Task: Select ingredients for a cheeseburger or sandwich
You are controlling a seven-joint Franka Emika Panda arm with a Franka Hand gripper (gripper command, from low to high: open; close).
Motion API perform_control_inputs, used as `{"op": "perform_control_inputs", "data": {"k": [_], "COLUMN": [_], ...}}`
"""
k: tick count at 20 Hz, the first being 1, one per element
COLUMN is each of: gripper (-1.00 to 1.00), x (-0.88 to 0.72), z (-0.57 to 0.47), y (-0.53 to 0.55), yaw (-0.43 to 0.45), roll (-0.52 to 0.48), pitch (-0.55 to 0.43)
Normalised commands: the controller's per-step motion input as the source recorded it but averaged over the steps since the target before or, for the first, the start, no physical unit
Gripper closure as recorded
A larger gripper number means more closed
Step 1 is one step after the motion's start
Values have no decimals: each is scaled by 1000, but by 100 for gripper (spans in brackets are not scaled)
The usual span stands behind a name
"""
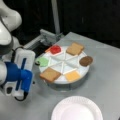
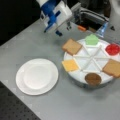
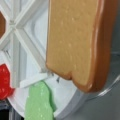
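The ingredients lie in a white divided tray (image 1: pixel 62 80) (image 2: pixel 79 79), one per section. There is a toast square (image 1: pixel 50 74) (image 2: pixel 72 46) (image 3: pixel 75 42), a second toast (image 1: pixel 75 48) (image 2: pixel 112 68), green lettuce (image 1: pixel 43 61) (image 2: pixel 91 39) (image 3: pixel 38 102), a red tomato (image 1: pixel 55 49) (image 2: pixel 112 49) (image 3: pixel 3 81), yellow cheese (image 1: pixel 72 75) (image 2: pixel 70 65) and a brown patty (image 1: pixel 86 60) (image 2: pixel 93 78). My blue and white gripper (image 1: pixel 26 91) (image 2: pixel 63 29) hangs just off the tray beside the near toast, fingers apart and holding nothing. No sandwich or cheeseburger is in view.
A round white plate (image 1: pixel 77 108) (image 2: pixel 37 76) sits bare on the grey table beside the tray. Metal hardware (image 1: pixel 46 37) (image 2: pixel 90 16) stands at the table edge behind the tray. Beyond the table it is dark.
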Motion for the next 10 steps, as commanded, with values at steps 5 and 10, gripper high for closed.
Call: {"op": "perform_control_inputs", "data": {"k": [5, 10], "gripper": [-100, -100], "x": [340, 319], "z": [-159, -117], "y": [-355, -268], "yaw": [192, 165], "roll": [376, 303], "pitch": [-80, -44]}}
